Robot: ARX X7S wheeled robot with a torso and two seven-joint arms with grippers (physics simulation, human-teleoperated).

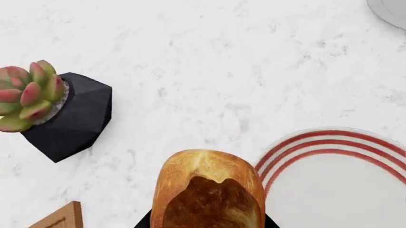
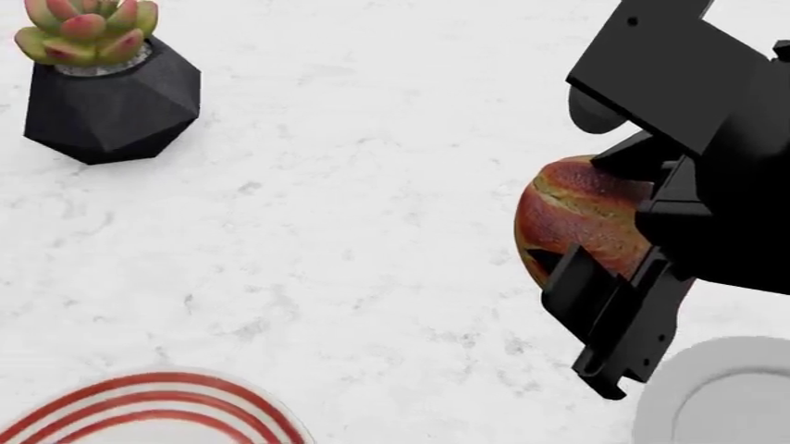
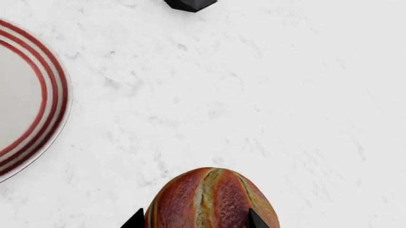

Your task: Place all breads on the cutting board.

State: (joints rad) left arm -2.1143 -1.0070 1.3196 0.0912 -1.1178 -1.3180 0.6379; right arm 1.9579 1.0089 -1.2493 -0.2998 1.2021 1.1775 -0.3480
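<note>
The golden-brown glossy roll (image 1: pixel 209 190) sits between the black jaws of my left gripper (image 1: pixel 208 222), which is shut on it. A corner of the brown wooden cutting board (image 1: pixel 60 218) shows beside the roll in the left wrist view. The round reddish-brown loaf with greenish-tan stripes (image 3: pixel 212 199) sits between the black fingertips (image 3: pixel 135 220) of my right gripper (image 3: pixel 197 221), which is shut on it. In the head view the loaf (image 2: pixel 574 217) shows at the right, partly hidden by the right arm. The left gripper and the board are out of the head view.
A succulent in a black faceted pot (image 2: pixel 105 83) stands at the far left on the white marble counter. A red-striped white plate (image 2: pixel 148 412) lies at the near left, also seen by both wrists. A round grey plate (image 2: pixel 728 398) lies at the near right.
</note>
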